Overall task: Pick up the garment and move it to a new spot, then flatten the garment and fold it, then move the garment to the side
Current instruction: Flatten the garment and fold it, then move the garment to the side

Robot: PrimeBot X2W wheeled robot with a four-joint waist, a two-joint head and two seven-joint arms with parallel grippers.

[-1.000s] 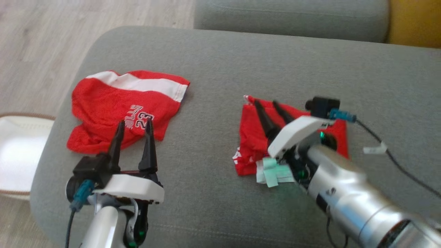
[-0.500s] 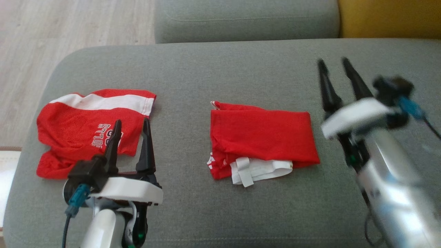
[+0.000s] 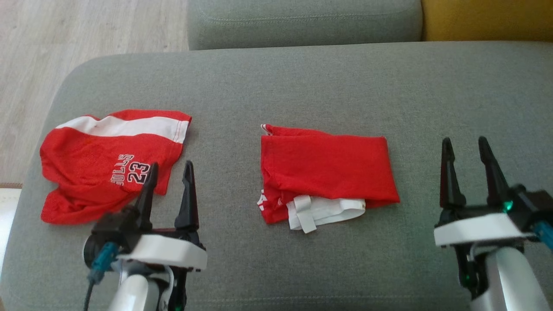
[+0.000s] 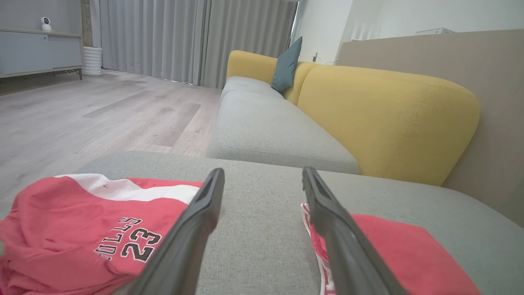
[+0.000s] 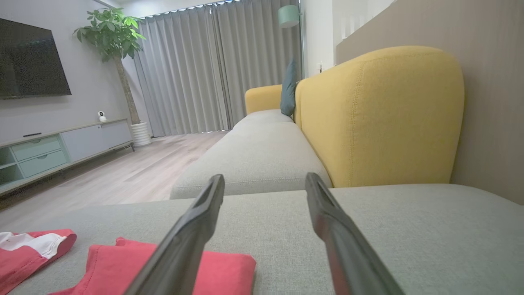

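At the left of the grey sofa cushion (image 3: 302, 86) the red jersey (image 3: 103, 160) lies loose and rumpled, number side up. It looks like light, soft mesh that will sag and drag, so it is best pinched at two corners of its white-banded edge. The left claw (image 3: 170, 165) hovers by the jersey's near right corner, fingers spread and empty, pointing away from the robot. In the middle lies the folded red garment (image 3: 328, 166), a limp stack likely to spill open unless gripped through all layers. Well to its right the right claw (image 3: 464, 140) hangs level, jaws wide, holding nothing.
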